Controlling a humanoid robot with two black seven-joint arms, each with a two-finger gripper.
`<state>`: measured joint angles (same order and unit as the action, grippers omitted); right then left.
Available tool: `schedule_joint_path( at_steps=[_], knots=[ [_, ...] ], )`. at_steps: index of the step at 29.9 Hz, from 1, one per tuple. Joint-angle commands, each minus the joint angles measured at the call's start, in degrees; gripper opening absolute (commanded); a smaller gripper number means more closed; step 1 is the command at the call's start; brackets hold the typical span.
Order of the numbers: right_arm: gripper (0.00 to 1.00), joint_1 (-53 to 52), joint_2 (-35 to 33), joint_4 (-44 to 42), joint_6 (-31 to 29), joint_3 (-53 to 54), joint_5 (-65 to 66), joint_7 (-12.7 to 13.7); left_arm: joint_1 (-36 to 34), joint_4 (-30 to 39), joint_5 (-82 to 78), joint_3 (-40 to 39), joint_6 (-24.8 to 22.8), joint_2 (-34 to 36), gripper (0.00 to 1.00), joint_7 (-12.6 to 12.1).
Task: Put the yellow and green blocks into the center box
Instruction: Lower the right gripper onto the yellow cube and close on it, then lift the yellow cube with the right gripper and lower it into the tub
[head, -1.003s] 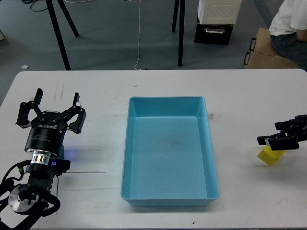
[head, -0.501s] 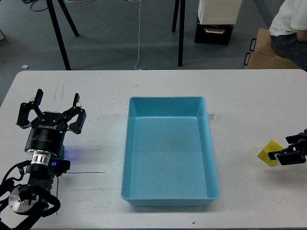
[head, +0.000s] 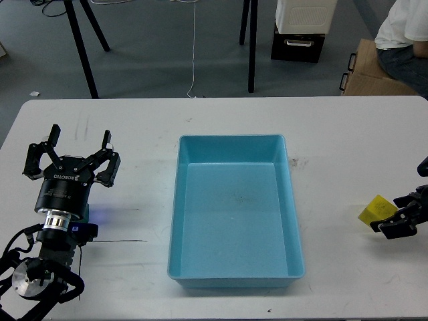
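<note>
A yellow block (head: 375, 209) lies tilted on the white table (head: 134, 127) at the right. My right gripper (head: 400, 214) comes in from the right edge, open, with its fingertips just right of the block and not around it. The light blue box (head: 175, 221) sits in the middle of the table with nothing in it. My left gripper (head: 71, 152) is open and empty, upright over the left part of the table. A green block shows in part behind my left gripper's wrist.
Tripod legs (head: 83, 50), a cable, a cardboard box (head: 371, 73) and a seated person (head: 404, 33) are on the floor beyond the table's far edge.
My right gripper has come down to the yellow block, which stays on the table. The left arm has not moved.
</note>
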<state>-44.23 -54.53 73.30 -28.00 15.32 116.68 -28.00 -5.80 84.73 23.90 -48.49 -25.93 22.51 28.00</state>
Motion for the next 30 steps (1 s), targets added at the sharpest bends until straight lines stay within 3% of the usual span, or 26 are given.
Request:
schedule_joint_path(
  at_steps=[1, 19, 23, 26, 30],
  knots=[
    [0.97, -0.07, 0.92, -0.87, 0.0, -0.21, 0.03, 0.0, 0.08, -0.09, 0.01, 0.07, 0.0, -0.01, 1.0, 0.0],
    [0.82, -2.35, 3.38, -2.72, 0.0, -3.81, 3.72, 0.0, -0.35, -1.85, -0.17, -2.92, 0.0, 0.43, 1.0, 0.0],
    [0.68, -3.05, 3.29, -2.81, 0.0, -5.39, 3.9, 0.0, -0.71, -1.85, -0.17, -2.92, 0.09, 0.43, 1.0, 0.0],
    [0.44, -3.66, 3.03, -2.98, 0.0, -5.31, 3.81, 0.0, -1.06, -1.85, -0.17, -2.84, 0.09, 0.43, 1.0, 0.0],
    [0.21, -6.3, 2.94, -3.42, 0.0, -5.39, 3.64, 0.0, -1.06, -1.94, -0.17, -2.66, 0.0, 0.43, 1.0, 0.0]
  ],
)
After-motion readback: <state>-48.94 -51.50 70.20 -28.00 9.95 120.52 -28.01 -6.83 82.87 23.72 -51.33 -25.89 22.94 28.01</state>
